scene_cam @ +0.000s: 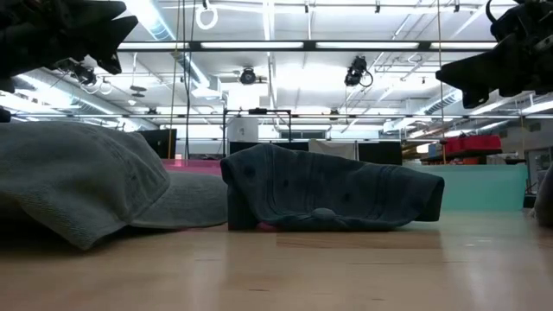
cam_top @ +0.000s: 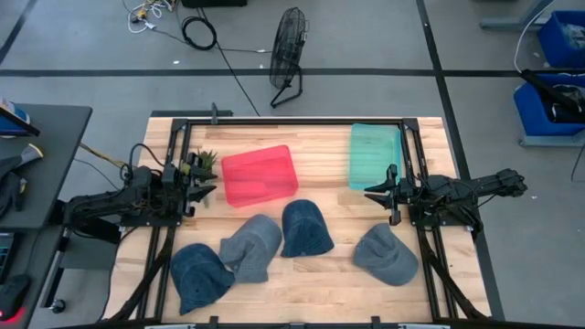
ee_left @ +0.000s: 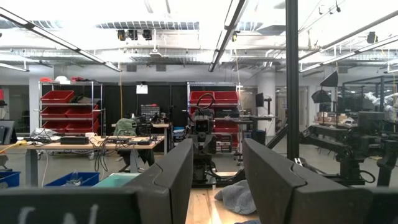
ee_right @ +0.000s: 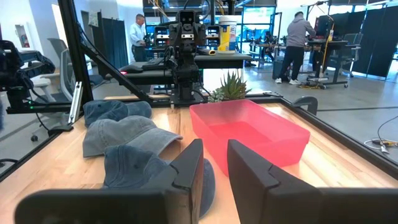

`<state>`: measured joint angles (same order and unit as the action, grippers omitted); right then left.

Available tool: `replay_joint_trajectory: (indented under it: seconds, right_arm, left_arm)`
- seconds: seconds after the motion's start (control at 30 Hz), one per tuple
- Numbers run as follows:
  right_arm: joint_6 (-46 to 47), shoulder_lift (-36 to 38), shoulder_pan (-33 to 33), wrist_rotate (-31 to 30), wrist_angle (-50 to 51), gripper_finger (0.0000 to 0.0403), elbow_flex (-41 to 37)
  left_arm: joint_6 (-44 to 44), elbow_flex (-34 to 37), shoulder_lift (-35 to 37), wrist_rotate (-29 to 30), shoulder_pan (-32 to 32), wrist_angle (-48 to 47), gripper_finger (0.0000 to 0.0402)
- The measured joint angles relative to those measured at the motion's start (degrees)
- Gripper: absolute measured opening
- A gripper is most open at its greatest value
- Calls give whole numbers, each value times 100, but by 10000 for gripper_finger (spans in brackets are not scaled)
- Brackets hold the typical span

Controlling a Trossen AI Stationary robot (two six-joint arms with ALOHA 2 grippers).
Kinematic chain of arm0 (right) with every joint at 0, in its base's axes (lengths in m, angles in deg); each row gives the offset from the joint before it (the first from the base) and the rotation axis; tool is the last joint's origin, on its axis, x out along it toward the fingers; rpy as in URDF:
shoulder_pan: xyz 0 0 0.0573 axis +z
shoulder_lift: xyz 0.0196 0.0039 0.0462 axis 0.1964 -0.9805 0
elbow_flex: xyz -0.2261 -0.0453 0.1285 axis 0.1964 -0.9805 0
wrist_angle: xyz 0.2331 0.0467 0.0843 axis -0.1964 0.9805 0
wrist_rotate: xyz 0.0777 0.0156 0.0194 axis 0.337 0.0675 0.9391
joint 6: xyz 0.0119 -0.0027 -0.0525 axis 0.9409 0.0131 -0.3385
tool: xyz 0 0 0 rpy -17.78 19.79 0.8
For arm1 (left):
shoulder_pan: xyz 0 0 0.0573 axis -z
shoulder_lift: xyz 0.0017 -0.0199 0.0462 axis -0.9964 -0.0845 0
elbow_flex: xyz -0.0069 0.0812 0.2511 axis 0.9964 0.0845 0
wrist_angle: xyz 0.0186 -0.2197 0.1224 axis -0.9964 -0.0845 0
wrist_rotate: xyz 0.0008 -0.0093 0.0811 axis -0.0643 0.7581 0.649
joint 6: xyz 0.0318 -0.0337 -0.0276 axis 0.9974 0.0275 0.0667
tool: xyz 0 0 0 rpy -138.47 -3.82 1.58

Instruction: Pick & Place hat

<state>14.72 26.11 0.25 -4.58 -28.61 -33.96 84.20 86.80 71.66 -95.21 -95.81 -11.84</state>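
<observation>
Four hats lie flat on the wooden table. A dark blue one [cam_top: 201,277] is near the left front, a grey-blue one [cam_top: 251,247] beside it, another dark blue one [cam_top: 305,228] in the middle, and a grey one [cam_top: 386,254] to the right. A red bin [cam_top: 260,175] and a teal bin [cam_top: 375,155] stand behind them. My left gripper [cam_top: 208,180] hovers open at the left, beside the red bin. My right gripper [cam_top: 373,192] hovers open just in front of the teal bin. In the right wrist view its fingers [ee_right: 214,146] point over the middle hat [ee_right: 140,168].
A small potted plant [cam_top: 207,160] stands at the red bin's left far corner, close to my left gripper. Black frame rails [cam_top: 292,122] run round the table's far and side edges. Bare wood lies between the bins and along the front edge. People [ee_right: 298,43] stand far behind.
</observation>
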Motion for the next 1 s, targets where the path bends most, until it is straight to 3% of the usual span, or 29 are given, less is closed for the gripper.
replay_joint_trajectory:
  seconds: [1.0]
  right_arm:
    - [0,0,-1,-1,0,80,-1]
  left_arm:
    - [-459,2,-1,141,2,125,144]
